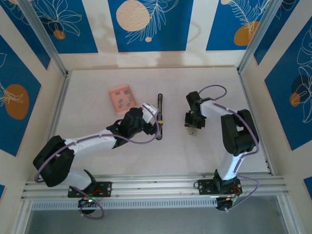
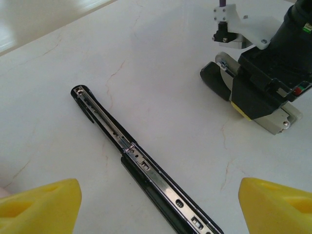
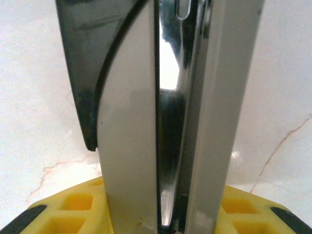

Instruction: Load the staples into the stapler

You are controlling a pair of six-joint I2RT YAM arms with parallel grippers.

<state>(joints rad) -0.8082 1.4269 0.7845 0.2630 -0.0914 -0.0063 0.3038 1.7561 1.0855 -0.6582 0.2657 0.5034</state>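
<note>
The black stapler lies flat mid-table, its metal rail exposed. My left gripper hovers over its near end, and the yellow fingertips stand wide apart on either side, open. My right gripper is down at the table to the right. Its yellow pads press both sides of a separate grey stapler. That stapler also pokes out under the right gripper. The pink box sits at the back left with grey staples on it.
Metal posts and patterned blue walls close the white table on three sides. A rail with both arm bases runs along the near edge. The black stapler and the right gripper are about a hand's width apart.
</note>
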